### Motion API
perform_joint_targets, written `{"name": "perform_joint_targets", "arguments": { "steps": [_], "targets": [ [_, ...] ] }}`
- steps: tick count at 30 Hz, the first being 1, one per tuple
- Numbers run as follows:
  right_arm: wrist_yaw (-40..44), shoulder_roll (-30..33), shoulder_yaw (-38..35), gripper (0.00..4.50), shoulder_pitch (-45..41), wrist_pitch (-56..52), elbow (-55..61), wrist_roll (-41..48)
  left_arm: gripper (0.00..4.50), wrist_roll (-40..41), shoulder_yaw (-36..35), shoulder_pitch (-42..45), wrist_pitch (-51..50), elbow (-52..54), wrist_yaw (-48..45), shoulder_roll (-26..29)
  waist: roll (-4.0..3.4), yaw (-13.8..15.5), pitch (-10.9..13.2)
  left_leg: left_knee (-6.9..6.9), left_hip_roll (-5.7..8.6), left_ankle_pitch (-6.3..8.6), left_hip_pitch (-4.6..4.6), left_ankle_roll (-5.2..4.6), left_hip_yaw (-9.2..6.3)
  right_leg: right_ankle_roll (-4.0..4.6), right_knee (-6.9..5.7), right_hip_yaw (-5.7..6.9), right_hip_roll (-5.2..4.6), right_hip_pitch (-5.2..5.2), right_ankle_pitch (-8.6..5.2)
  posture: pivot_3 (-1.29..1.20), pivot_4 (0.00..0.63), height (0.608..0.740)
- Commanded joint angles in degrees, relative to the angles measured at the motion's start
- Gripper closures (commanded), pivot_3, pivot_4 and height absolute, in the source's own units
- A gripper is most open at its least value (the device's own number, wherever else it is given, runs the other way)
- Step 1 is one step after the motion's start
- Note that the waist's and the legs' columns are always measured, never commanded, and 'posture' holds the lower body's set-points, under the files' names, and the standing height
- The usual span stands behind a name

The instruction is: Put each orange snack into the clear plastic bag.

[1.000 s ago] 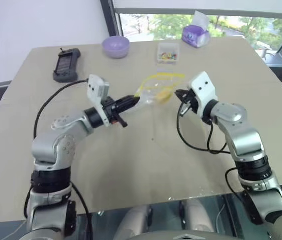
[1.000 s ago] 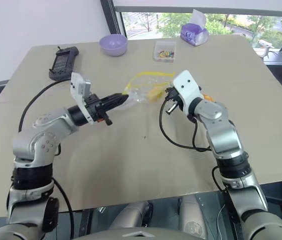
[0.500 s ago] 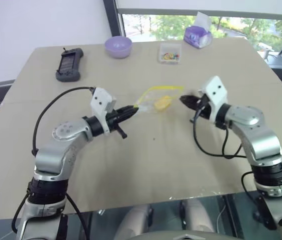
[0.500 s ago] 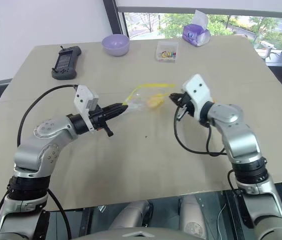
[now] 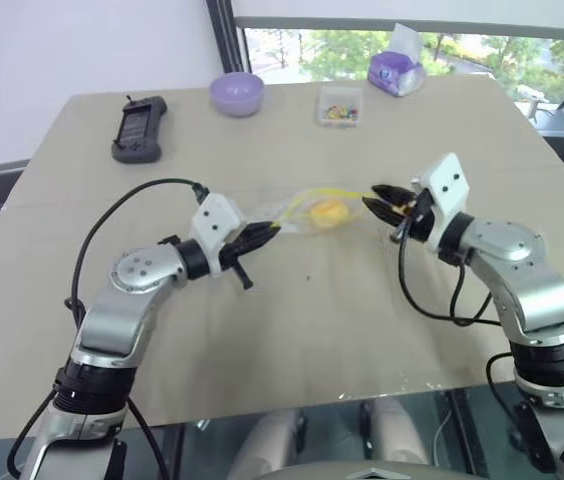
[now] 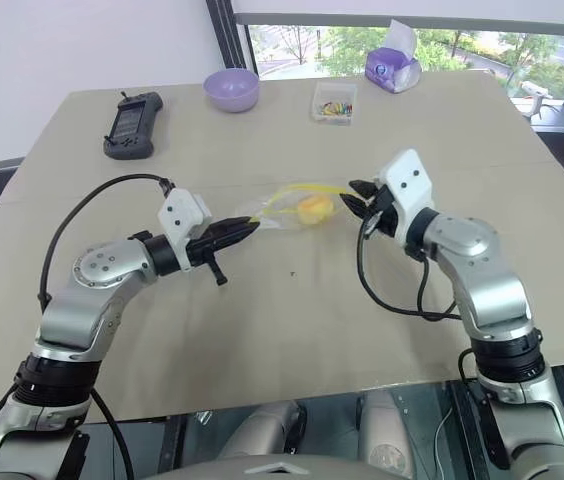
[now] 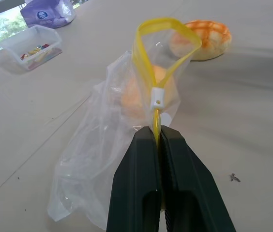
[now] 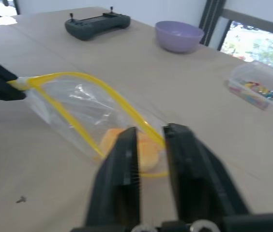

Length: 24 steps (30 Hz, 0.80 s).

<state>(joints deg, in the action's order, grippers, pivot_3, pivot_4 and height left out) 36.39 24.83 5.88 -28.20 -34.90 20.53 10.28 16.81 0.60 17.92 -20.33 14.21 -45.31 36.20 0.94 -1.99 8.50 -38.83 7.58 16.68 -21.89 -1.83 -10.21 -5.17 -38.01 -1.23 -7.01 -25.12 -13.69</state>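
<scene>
The clear plastic bag [image 5: 292, 210] lies on the tan table [image 5: 292, 330] between my two grippers, its yellow zip mouth facing the right one. A smooth orange snack [image 5: 327, 212] sits inside it. My left gripper [image 7: 157, 133] is shut on the yellow zip strip at one end of the mouth. At the other end is my right gripper [image 8: 151, 137]. Its fingers stand a little apart and the yellow strip runs between them. A second orange snack [image 7: 202, 38], with a criss-cross top, rests on the table beyond the bag.
Along the table's far side are a black handheld controller [image 5: 137, 128], a purple bowl [image 5: 236, 93], a small clear box of colourful bits [image 5: 340, 105] and a purple tissue pack [image 5: 395, 72]. Black cables loop from both wrists over the table.
My right gripper has shifted a little to the right, still at the bag mouth, leaving the orange snack inside. The left gripper has rolled and sunk slightly, still pinching the strip, and the bag now lies flatter.
</scene>
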Motion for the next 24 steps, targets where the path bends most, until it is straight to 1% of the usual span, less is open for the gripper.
{"name": "perform_joint_targets", "arguments": {
  "steps": [1,4,6,13,15,18,19,23,24],
  "targets": [
    [-0.84,-0.03,1.43,4.47,-0.85,1.01,1.83,-0.76,4.5,-0.94,0.2,0.28,1.85,0.74,-0.28,0.16,0.0,0.02,0.0,0.0,0.0,0.0,-0.01,0.0,0.0,0.0,0.0,0.0,0.0,0.0,0.0,0.0,0.15,0.74],
    [-2.05,-1.41,4.94,4.47,-1.86,1.71,-0.59,-2.99,4.5,-1.22,0.41,0.32,2.08,1.18,-0.22,-0.18,0.0,-0.12,0.0,0.0,0.0,0.0,0.0,0.0,0.0,0.0,0.0,0.01,0.0,0.0,0.0,0.0,0.15,0.74],
    [-3.43,-3.29,6.78,4.47,-3.21,3.15,-4.81,-4.69,4.5,-1.46,0.82,0.16,2.37,1.87,-0.31,-0.38,0.01,-0.23,0.0,0.0,0.0,0.0,0.01,0.0,0.0,0.0,-0.02,0.0,0.01,0.0,0.0,0.0,0.15,0.74],
    [-8.18,-9.27,7.52,4.47,-7.47,8.16,-20.91,-8.41,4.5,-3.86,2.64,-1.33,5.46,2.72,-1.34,0.58,0.0,-0.26,0.0,0.0,-0.01,0.0,0.01,0.0,0.03,0.01,0.02,-0.01,0.03,0.0,0.02,0.0,0.15,0.74],
    [-9.88,-10.27,7.31,4.47,-7.15,9.32,-22.4,-9.34,4.5,-4.98,2.7,-2.04,6.84,2.41,-1.65,1.25,0.0,-0.29,0.0,0.01,-0.01,0.0,0.01,0.0,0.03,0.01,0.03,-0.01,0.03,-0.01,0.02,0.0,0.15,0.74],
    [-18.99,-15.16,4.14,4.47,-5.25,13.97,-23.23,-10.67,4.5,-7.46,3.28,-4.03,10.23,1.5,-2.5,2.73,-0.01,-0.49,0.0,0.04,-0.01,0.0,0.02,0.0,0.04,0.01,0.02,-0.04,0.05,-0.03,0.02,0.0,0.15,0.74],
    [-20.5,-17.18,3.06,4.47,-4.69,14.23,-23.42,-9.77,4.5,-8.13,3.49,-4.61,11.28,1.25,-2.76,3.07,-0.02,-0.5,-0.01,0.05,-0.03,0.0,0.03,0.0,0.05,0.01,0.01,-0.06,0.07,-0.04,0.02,0.0,0.15,0.74],
    [-20.65,-20.42,3.65,4.47,-3.47,15.88,-24.48,-9.61,4.5,-9.03,3.6,-5.21,13.22,0.27,-3.2,3.61,-0.03,-0.47,-0.01,0.12,-0.07,0.0,0.07,0.0,0.1,0.02,-0.01,-0.11,0.13,-0.06,0.03,0.0,0.15,0.74],
    [-21.03,-19.21,5.74,4.47,-3.64,18.54,-25.35,-12.79,4.5,-9.13,3.52,-5.19,13.48,-0.02,-3.3,3.65,-0.03,-0.48,-0.01,0.11,-0.07,0.0,0.07,0.0,0.12,0.02,0.0,-0.13,0.13,-0.05,0.03,0.0,0.15,0.74]
  ]
}}
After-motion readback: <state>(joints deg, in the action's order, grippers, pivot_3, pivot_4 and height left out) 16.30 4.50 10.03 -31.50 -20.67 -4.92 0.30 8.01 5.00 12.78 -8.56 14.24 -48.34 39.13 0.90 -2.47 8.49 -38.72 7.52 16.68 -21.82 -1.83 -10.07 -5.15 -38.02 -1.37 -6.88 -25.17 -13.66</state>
